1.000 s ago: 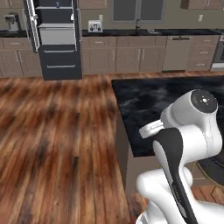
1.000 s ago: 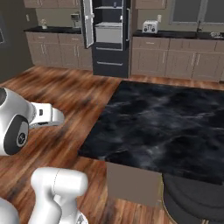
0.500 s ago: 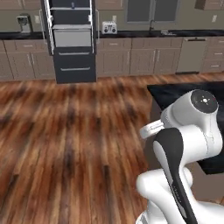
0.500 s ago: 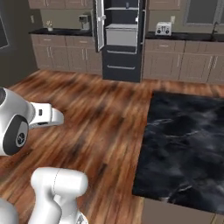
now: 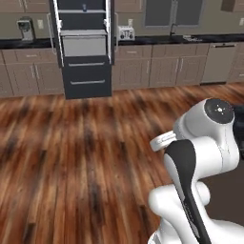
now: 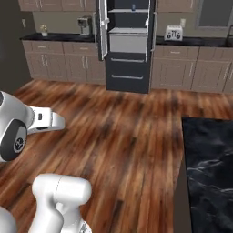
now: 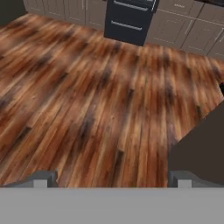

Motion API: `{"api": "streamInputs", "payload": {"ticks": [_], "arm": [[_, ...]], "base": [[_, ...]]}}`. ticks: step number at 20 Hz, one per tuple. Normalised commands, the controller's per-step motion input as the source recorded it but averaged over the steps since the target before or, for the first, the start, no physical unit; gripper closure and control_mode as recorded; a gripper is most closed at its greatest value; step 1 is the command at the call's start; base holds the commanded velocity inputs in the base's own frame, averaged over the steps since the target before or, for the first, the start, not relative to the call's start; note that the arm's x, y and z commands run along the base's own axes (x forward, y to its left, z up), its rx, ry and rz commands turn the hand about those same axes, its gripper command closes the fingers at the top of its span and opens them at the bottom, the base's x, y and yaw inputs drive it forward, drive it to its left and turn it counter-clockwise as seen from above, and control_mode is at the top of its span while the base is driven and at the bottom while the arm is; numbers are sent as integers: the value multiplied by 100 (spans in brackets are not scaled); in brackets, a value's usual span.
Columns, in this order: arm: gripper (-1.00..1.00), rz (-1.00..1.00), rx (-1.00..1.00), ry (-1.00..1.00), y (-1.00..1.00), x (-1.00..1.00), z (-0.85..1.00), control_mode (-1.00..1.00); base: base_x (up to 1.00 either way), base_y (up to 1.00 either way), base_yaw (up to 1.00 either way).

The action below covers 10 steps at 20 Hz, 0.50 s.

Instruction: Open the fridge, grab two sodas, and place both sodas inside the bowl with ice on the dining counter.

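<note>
Far across the room: the fridge (image 5: 85, 47), black, upper doors swung open, light shelves showing, two drawers below with flat handles. A tiny blue can (image 6: 133, 7) on a high shelf. Brown cabinets (image 5: 157, 71) on both sides, a toaster (image 5: 125, 32) on the wall counter just right of the fridge, a coffee machine (image 6: 84, 25) on the left. Between the fridge and the robot: wide bare wood floor (image 5: 71, 157), lots of room to move. Near right: the black marble corner of the dining counter (image 6: 210, 168), its straight edge beside the floor. Gripper (image 7: 112, 181) over the floor, fingers spread wide apart, holding nothing.
</note>
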Motion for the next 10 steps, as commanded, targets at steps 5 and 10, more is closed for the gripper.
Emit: {"api": "streamInputs", "payload": {"ticks": [5,10], "arm": [[-100,0,0,0,0,0,0,100],[-100,0,0,0,0,0,0,100]], "base": [[100,6,0],[100,0,1]]}}
